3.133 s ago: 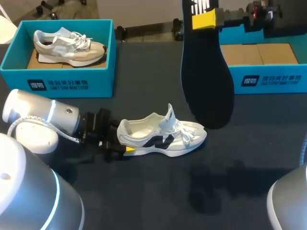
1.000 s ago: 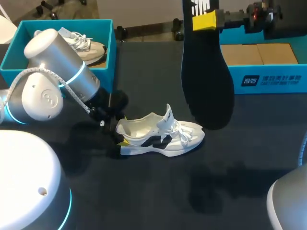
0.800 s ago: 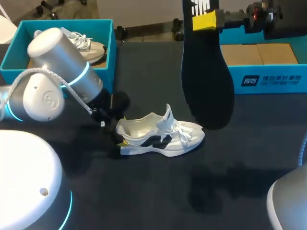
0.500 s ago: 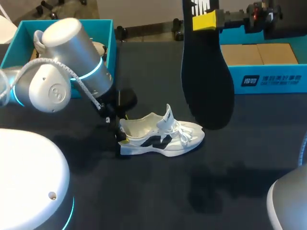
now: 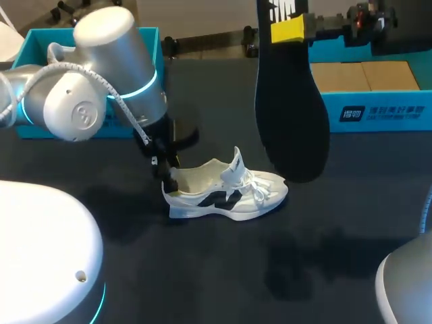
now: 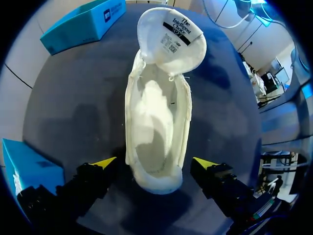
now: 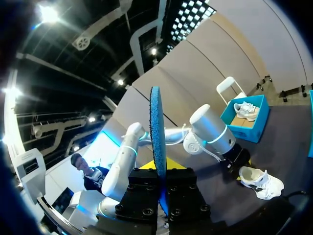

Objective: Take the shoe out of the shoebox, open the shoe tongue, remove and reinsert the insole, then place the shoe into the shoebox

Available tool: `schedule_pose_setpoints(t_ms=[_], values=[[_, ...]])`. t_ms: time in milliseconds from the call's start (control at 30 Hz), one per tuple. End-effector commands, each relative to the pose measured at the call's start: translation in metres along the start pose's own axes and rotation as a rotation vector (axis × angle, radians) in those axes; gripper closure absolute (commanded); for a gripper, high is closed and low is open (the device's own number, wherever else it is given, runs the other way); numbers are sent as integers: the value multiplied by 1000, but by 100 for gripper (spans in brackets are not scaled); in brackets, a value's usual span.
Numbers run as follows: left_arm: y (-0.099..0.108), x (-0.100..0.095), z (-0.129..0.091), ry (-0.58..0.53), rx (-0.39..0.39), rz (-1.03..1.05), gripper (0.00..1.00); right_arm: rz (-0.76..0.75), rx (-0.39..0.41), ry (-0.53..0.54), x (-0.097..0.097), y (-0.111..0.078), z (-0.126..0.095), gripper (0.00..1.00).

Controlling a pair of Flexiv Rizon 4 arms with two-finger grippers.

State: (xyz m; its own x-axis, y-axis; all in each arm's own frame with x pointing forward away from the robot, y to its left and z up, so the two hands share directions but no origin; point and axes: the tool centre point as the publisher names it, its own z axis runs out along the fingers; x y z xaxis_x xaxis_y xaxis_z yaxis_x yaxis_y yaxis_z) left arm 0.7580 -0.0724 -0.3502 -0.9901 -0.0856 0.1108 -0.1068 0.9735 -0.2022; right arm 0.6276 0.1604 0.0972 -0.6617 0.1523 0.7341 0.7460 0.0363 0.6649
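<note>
Insole (image 5: 290,108) hangs in right jaws; left jaws straddle shoe (image 5: 226,192).

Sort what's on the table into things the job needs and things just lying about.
For the job:
- white shoe, its heel between the fingers of the open left gripper
- black insole, held up in the right gripper
- empty shoebox

Lying about:
- second shoebox, with a beige shoe in it

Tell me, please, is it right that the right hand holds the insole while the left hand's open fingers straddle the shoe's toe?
Not the toe: the left wrist view shows the left hand straddling the shoe's heel. The right hand holds the insole.
</note>
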Motion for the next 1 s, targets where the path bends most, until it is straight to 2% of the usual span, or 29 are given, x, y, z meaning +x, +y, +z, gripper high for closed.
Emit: schedule_pose_setpoints(t_ms=[33, 300, 700, 1000], values=[[1, 5, -15, -9, -16, -6, 0, 2, 4, -1, 0, 3, 4, 100], [0, 11, -29, -41, -74, -12, 0, 2, 4, -1, 0, 3, 4, 100], [-1, 19, -56, -76, -62, -17, 0, 2, 4, -1, 0, 3, 4, 100], [-3, 19, -58, -91, -82, -19, 0, 2, 4, -1, 0, 3, 4, 100]])
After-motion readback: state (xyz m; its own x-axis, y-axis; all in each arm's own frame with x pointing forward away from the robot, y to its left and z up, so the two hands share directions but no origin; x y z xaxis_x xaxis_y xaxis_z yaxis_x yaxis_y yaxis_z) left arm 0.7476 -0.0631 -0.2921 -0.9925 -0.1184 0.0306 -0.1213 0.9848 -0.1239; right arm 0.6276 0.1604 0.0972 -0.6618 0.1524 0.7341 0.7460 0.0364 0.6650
